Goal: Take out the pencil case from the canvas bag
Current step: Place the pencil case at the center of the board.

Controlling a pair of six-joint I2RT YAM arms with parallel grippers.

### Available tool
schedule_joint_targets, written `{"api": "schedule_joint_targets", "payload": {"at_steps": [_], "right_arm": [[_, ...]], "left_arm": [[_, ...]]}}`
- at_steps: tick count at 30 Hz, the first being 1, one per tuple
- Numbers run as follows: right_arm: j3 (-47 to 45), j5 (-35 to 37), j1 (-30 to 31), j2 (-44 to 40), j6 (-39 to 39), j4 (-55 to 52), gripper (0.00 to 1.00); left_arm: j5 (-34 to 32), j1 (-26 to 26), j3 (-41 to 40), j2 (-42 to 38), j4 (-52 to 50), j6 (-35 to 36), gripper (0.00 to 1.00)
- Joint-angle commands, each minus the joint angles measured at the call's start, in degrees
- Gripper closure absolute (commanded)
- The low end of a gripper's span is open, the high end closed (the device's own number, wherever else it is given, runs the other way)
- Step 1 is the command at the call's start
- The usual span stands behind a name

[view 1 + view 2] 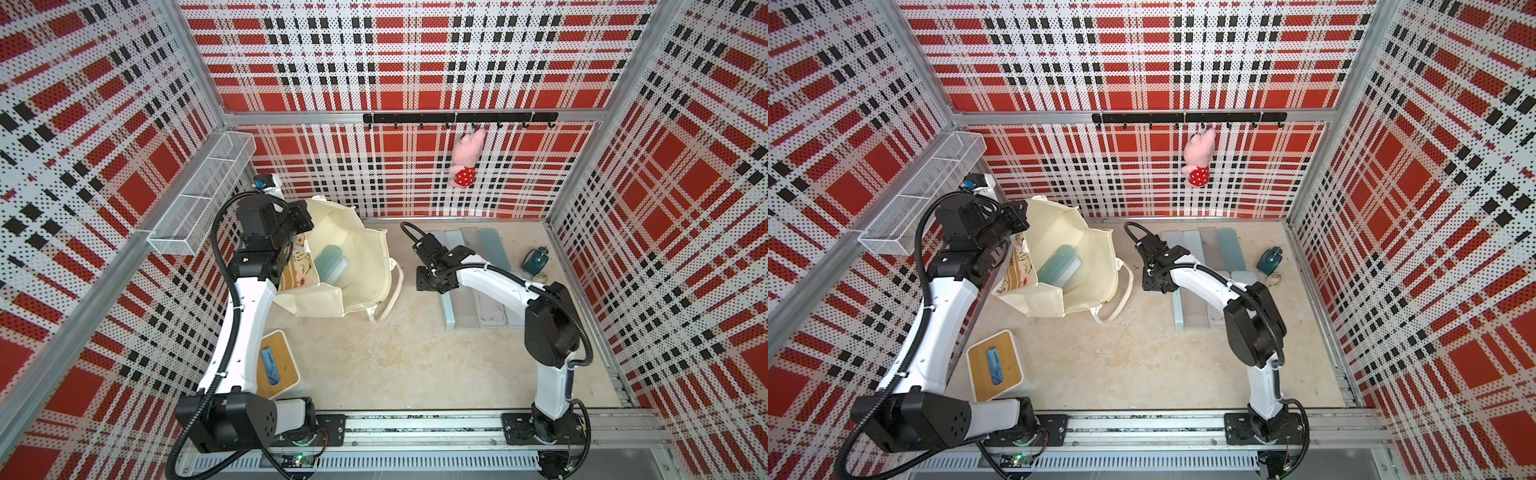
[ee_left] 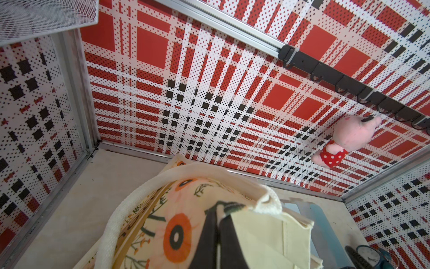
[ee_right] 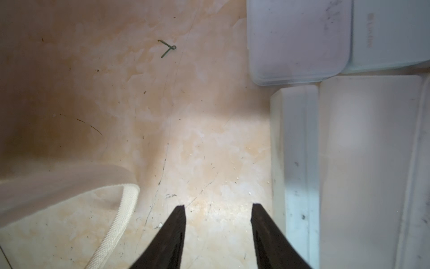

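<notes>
The canvas bag [image 1: 357,253] [image 1: 1088,257] stands at the back left with its mouth open upward. Its flower-printed face [image 2: 176,223] is turned toward my left arm. A teal pencil case [image 1: 330,264] [image 1: 1059,266] lies inside it. My left gripper [image 1: 305,232] [image 2: 218,209] is shut on the bag's top rim, cloth pinched between the jaws. My right gripper [image 1: 428,284] [image 3: 218,207] hangs open over the bare floor, nothing between its fingers. It is between the bag's white loop handle [image 3: 116,209] and a row of cases.
Several pale and teal cases [image 1: 478,291] [image 3: 300,39] lie in rows on the floor at right, partly under my right arm. A small teal clock [image 1: 536,259] sits beyond them. A wooden-lidded box [image 1: 276,365], a wire basket [image 1: 199,195] and a hanging pink plush [image 1: 467,158] are nearby.
</notes>
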Motion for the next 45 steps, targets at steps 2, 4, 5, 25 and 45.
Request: {"api": "schedule_joint_targets", "payload": {"at_steps": [2, 4, 5, 25, 45], "right_arm": [[-3.82, 7.23, -2.03, -4.76, -0.14, 0.66, 0.58], [-5.28, 9.12, -2.57, -4.98, -0.03, -0.97, 0.61], [-5.92, 9.99, -2.72, -4.91, 0.09, -1.85, 0.63], [-12.98, 0.11, -3.41, -3.70, -3.85, 4.61, 0.42], [-1.38, 9.03, 6.05, 5.03, -5.81, -1.64, 0.33]], "left_arm": [[1.22, -4.91, -0.37, -3.05, 8.44, 1.33, 1.00], [-0.24, -6.72, -0.46, -2.87, 8.44, 1.78, 1.00], [-0.74, -7.13, -0.46, -2.70, 8.44, 1.82, 1.00], [-1.54, -5.27, -0.20, -2.88, 7.92, 1.58, 1.00], [0.13, 4.83, -0.58, -4.20, 7.67, -1.27, 1.00]]}}
